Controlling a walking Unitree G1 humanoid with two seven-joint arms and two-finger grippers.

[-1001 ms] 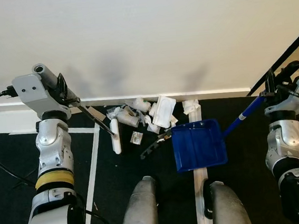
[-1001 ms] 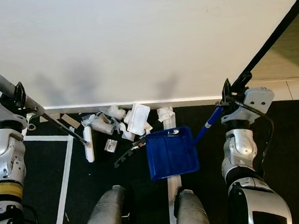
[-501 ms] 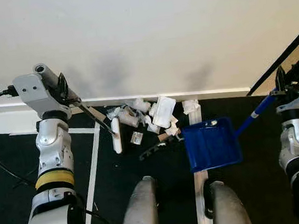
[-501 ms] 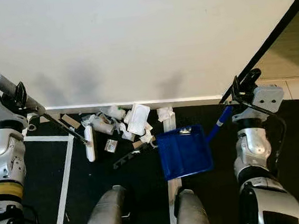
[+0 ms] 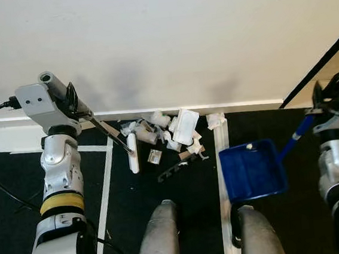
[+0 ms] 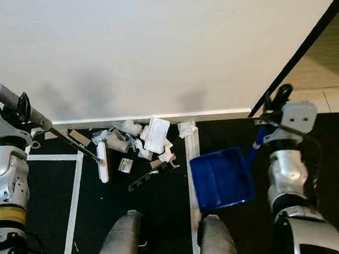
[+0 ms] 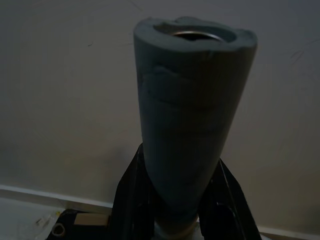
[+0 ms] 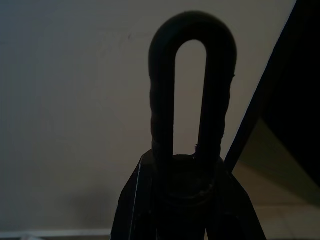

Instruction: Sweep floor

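Dark floor (image 5: 183, 204) meets a white wall; mid-frame, the left gripper (image 5: 74, 106) clamps a broom (image 5: 132, 153) slanting lower-right beside litter (image 5: 170, 133), the right gripper (image 6: 270, 110) clenches a dustpan (image 6: 221, 179) handle angling upper-right.

— What's moved on your end?

— I've pulled the blue dustpan (image 5: 252, 170) off to the robot's right. A second ago its front lip sat against the black comb-like strip (image 5: 176, 169) and the scraps; now it lies apart from them, across the white floor tape (image 5: 221, 158).

— And the right gripper (image 5: 325, 101)?

— It has swung out to the right with the dustpan's handle (image 5: 298, 134), fingers clamped on it as before.

— Anything in the pan?

— I see one small white scrap (image 5: 249, 147) near its back edge.
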